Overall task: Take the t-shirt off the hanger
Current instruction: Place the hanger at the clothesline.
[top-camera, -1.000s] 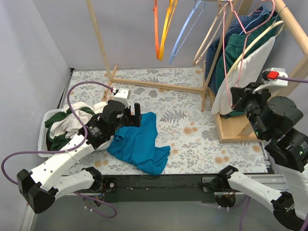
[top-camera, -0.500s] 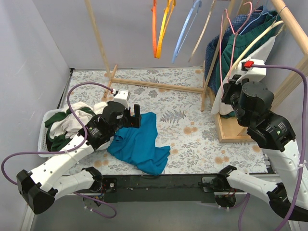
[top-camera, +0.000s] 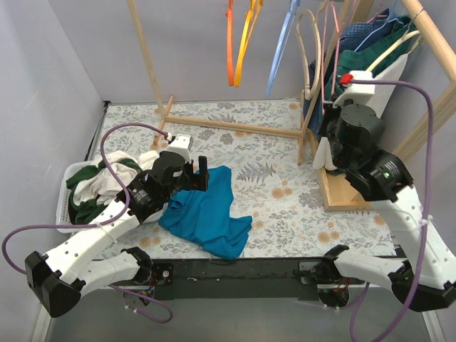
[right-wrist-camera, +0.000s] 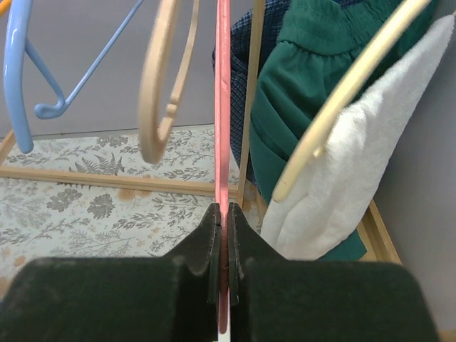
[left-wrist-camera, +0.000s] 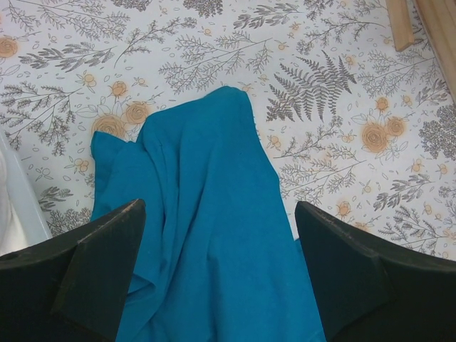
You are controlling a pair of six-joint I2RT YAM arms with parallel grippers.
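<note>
A teal t-shirt (top-camera: 210,214) lies crumpled on the floral table, off any hanger. My left gripper (top-camera: 196,174) hovers well above it, open, and the left wrist view shows the t-shirt (left-wrist-camera: 214,235) under the left gripper (left-wrist-camera: 219,208), with nothing between the fingers. My right gripper (top-camera: 329,110) is up at the rack, shut on a thin pink hanger (top-camera: 333,43). In the right wrist view the pink hanger (right-wrist-camera: 224,107) runs straight up out of the closed right gripper (right-wrist-camera: 223,210) and carries no cloth.
A white basket (top-camera: 63,206) of clothes sits at the left. Orange (top-camera: 231,43), blue (top-camera: 281,43) and beige (right-wrist-camera: 164,92) hangers hang from the wooden rack. A green garment (right-wrist-camera: 299,92) and white cloth (right-wrist-camera: 356,171) hang to the right of the pink hanger.
My right arm has swung left along the rack, carrying the pink hanger away from the hanging garments. The left arm and the t-shirt have stayed put.
</note>
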